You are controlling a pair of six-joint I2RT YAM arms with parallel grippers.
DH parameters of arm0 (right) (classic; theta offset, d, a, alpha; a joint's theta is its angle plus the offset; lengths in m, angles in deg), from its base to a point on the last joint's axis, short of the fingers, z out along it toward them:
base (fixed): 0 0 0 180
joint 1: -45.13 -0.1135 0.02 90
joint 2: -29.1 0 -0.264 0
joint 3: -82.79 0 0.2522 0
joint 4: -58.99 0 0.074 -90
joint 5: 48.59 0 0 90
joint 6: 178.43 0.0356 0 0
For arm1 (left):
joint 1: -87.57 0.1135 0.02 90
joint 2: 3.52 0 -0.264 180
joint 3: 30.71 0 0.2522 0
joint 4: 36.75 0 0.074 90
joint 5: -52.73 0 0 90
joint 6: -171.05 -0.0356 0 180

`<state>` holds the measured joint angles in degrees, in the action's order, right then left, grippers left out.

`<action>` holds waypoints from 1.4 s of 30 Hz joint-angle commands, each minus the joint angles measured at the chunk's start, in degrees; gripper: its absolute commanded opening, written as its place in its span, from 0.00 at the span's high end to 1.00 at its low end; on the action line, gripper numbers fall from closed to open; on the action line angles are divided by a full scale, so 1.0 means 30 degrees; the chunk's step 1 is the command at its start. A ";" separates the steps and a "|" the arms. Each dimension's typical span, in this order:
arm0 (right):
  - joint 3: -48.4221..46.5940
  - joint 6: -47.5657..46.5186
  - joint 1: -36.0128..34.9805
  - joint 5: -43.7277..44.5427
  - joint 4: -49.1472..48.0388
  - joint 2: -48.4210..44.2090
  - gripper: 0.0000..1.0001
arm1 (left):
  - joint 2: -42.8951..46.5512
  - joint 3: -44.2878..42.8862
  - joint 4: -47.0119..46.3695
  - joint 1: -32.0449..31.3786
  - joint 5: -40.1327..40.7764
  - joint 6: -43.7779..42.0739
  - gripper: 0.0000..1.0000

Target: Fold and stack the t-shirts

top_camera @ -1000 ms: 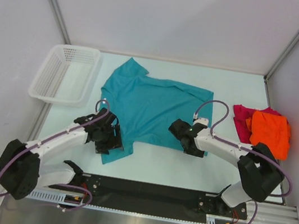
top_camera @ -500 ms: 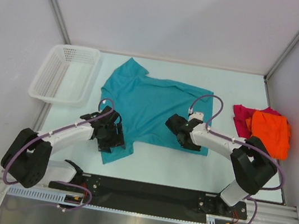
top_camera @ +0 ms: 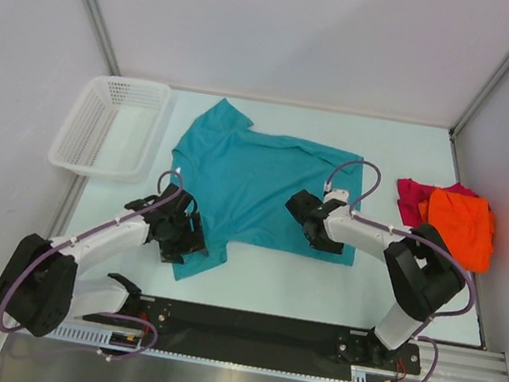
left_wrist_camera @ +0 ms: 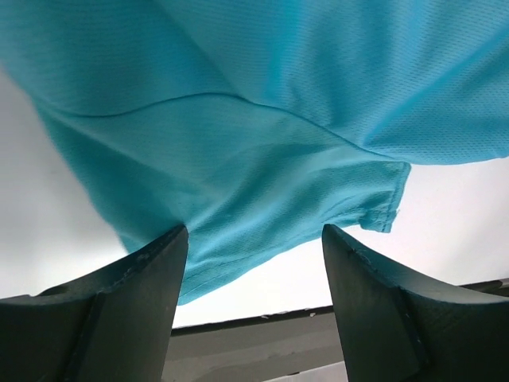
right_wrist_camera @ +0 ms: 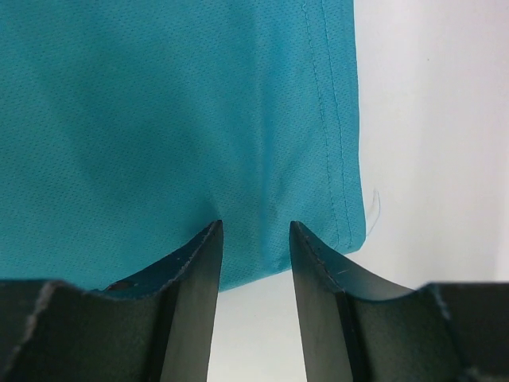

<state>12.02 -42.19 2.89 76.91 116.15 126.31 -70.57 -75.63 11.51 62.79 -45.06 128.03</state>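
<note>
The teal-blue t-shirt point(top_camera: 256, 183) lies spread flat in the middle of the table. My left gripper point(top_camera: 187, 240) is open over its near-left sleeve. In the left wrist view the sleeve's hem point(left_wrist_camera: 262, 199) lies between the tips of the left gripper point(left_wrist_camera: 254, 239). My right gripper point(top_camera: 318, 237) is open at the shirt's near-right corner. In the right wrist view both tips of the right gripper point(right_wrist_camera: 254, 227) are just over the cloth beside the stitched hem point(right_wrist_camera: 334, 127). The orange t-shirt point(top_camera: 462, 226) lies folded on the magenta-red t-shirt point(top_camera: 411, 198) at the right.
A white mesh basket point(top_camera: 110, 125) stands at the back left. White walls with metal posts close in the table on three sides. The black base rail point(top_camera: 252, 326) runs along the near edge.
The right gripper has shifted slightly toward the back and farther onto the shirt's corner. The left gripper edged toward the shirt, then back. Both grippers stay open.
</note>
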 commanded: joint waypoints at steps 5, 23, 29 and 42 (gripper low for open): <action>0.0896 0.0523 0.0339 -0.0028 0.0298 -0.0672 0.55 | 0.1660 -0.0248 0.1946 0.0963 -0.1328 -0.0661 0.26; 0.3974 0.3219 -0.0774 -0.2138 0.1384 -0.3047 0.55 | 0.1987 0.0513 0.1918 0.1989 -0.2735 -0.0543 0.26; 0.4151 0.3308 -0.0833 -0.2109 0.1150 -0.2989 0.55 | 0.1755 0.0045 0.1860 0.1989 -0.2267 -0.0865 0.26; 0.3652 0.3044 -0.1008 -0.1698 0.0886 -0.2373 0.59 | -0.3309 0.0598 -0.2821 0.2076 -0.2348 0.0158 0.28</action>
<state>21.98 -33.89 0.39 74.20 116.32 117.69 -74.94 -76.44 14.82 68.52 -52.06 126.72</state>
